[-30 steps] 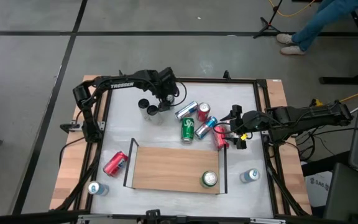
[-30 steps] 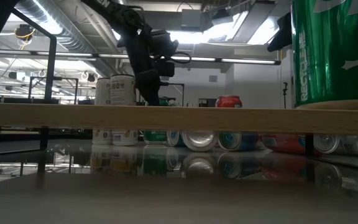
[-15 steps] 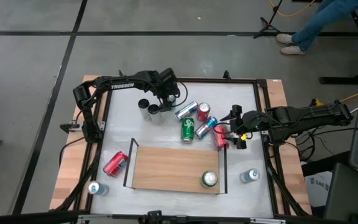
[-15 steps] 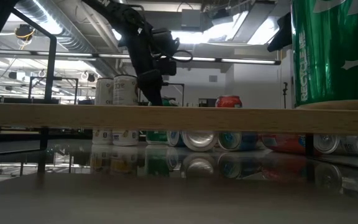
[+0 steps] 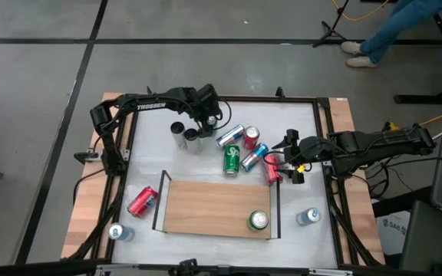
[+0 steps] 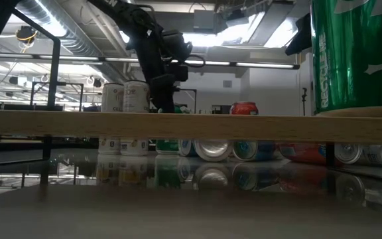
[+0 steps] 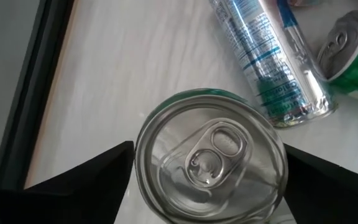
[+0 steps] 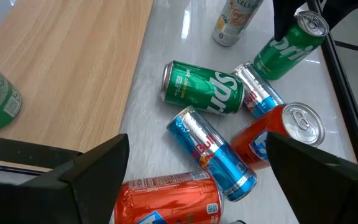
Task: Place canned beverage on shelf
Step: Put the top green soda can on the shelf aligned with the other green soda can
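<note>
One green can [image 5: 258, 221] stands upright on the shelf [image 5: 213, 207], near its right rail, while the other cans lie or stand on the white bench [image 5: 298, 123] around it. The left hand [image 5: 199, 130] hangs at the far side of the bench with its fingers spread on either side of an upright green can [image 7: 210, 163], just beside two pale upright cans [image 5: 177, 131]. The right hand [image 5: 288, 157] waits with fingers spread wide over a red can [image 5: 272, 169] lying just off the shelf's far right corner.
</note>
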Available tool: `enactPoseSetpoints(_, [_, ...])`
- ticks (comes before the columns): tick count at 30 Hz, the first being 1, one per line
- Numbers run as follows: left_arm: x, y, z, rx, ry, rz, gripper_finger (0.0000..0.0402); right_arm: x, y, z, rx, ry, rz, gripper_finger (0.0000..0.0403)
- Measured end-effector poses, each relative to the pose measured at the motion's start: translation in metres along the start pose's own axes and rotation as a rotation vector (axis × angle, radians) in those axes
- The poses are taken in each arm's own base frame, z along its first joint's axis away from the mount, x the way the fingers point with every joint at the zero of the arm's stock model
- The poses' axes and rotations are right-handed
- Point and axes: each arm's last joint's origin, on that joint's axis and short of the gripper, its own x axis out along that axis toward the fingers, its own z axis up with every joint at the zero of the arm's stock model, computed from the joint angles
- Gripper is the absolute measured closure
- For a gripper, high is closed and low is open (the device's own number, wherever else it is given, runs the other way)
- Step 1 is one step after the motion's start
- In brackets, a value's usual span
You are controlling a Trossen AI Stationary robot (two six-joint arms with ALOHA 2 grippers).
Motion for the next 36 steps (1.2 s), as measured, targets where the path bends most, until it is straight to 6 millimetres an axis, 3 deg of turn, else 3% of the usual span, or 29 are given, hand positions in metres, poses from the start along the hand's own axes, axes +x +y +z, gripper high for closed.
enactPoseSetpoints(17, [0.000,-0.011,0.003,-0.350,-0.002,-0.004,0.0022,0.000,0.000,0.000,0.000,0.000,0.000,0.0036])
enactPoseSetpoints(28, [-0.001,-0.033,0.008,-0.325,-0.022,0.188,0.0022,0.000,0.000,0.000,0.000,0.000,0.000,0.0036])
enactPoseSetpoints(36, [-0.001,-0.035,0.009,-0.483,-0.046,0.184,0.0022,0.000,0.000,0.000,0.000,0.000,0.000,0.0036])
